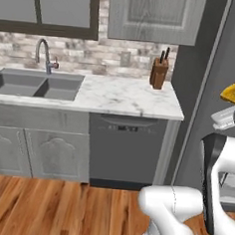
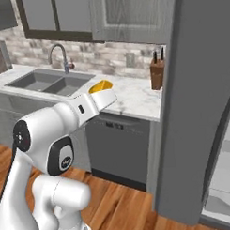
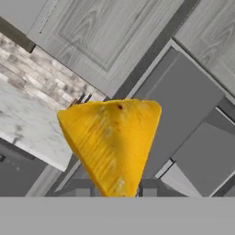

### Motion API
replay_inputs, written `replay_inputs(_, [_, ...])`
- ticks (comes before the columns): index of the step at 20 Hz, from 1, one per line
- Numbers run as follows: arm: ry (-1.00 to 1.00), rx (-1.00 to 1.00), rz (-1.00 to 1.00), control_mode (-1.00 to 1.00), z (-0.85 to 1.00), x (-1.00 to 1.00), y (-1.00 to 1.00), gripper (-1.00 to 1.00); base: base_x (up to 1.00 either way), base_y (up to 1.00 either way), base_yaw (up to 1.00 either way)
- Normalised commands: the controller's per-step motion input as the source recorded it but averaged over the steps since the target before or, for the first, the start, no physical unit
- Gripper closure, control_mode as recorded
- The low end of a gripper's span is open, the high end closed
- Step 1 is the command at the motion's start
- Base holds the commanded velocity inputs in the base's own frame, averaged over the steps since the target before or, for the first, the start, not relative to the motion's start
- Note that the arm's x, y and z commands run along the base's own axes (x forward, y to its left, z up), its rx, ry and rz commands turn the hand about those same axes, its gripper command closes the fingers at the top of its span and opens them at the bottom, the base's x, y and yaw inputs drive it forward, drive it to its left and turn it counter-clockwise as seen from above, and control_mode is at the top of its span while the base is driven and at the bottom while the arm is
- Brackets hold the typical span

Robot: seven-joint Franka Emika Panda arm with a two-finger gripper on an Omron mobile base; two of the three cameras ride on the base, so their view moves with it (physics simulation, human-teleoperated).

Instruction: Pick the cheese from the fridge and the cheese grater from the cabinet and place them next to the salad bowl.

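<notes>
Claw (image 3: 114, 195) around cheese (image 3: 112, 144), beside fridge (image 2: 201, 109) edge.

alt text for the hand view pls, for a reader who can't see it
A yellow-orange cheese wedge, point down, held close in the pincer. Behind it, tilted by the camera's roll, are a grey wood-grain cabinet, a brick backsplash, a white marble counter and the dark grey fridge.

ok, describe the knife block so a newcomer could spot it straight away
Start at the white marble counter right of the sink. At its far right end, by the brick wall, stands the knife block: a small brown wooden block with dark handles poking from its top.
</notes>
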Motion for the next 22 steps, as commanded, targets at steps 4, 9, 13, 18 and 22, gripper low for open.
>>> replay_inputs(4, [0.00, 0.00, 0.00, 1.00, 0.00, 0.00, 0.00, 1.00, -0.05, 0.51, 0.13])
replay_inputs(9, [0.00, 0.00, 0.00, 1.00, 0.00, 0.00, 0.00, 1.00, -0.05, 0.48, 0.15])
replay_inputs(13, [0.00, 0.00, 0.00, 1.00, 0.00, 0.00, 0.00, 1.00, -0.07, 0.40, 0.17])
replay_inputs(18, [0.00, 0.00, 0.00, 1.00, 0.00, 0.00, 0.00, 1.00, -0.08, 0.33, 0.18])
replay_inputs(22, [0.00, 0.00, 0.00, 1.00, 0.00, 0.00, 0.00, 1.00, -0.09, 0.29, 0.20])
